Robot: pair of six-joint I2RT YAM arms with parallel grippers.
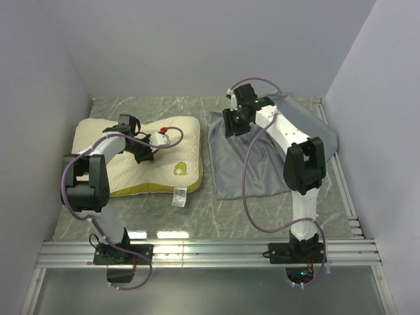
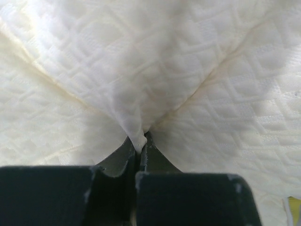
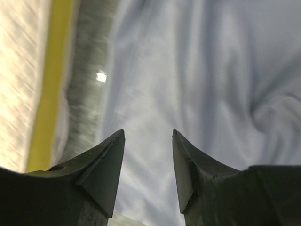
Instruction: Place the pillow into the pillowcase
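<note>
Nearest the lens in the left wrist view, the left tool (image 2: pixel 139 157) is pressed together on a pinched-up fold of the cream-white pillow (image 2: pixel 141 70), whose quilted cover rises into a ridge at the fingertips. From above, the pillow lies at centre left of the grey marbled tabletop (image 1: pixel 197 216), with its label tag (image 1: pixel 178 195) at the lower right corner. Just right of it lies the wrinkled blue-grey pillowcase (image 1: pixel 239 170). The right tool (image 3: pixel 148 136) hangs spread over its upper left part, gripping nothing.
</note>
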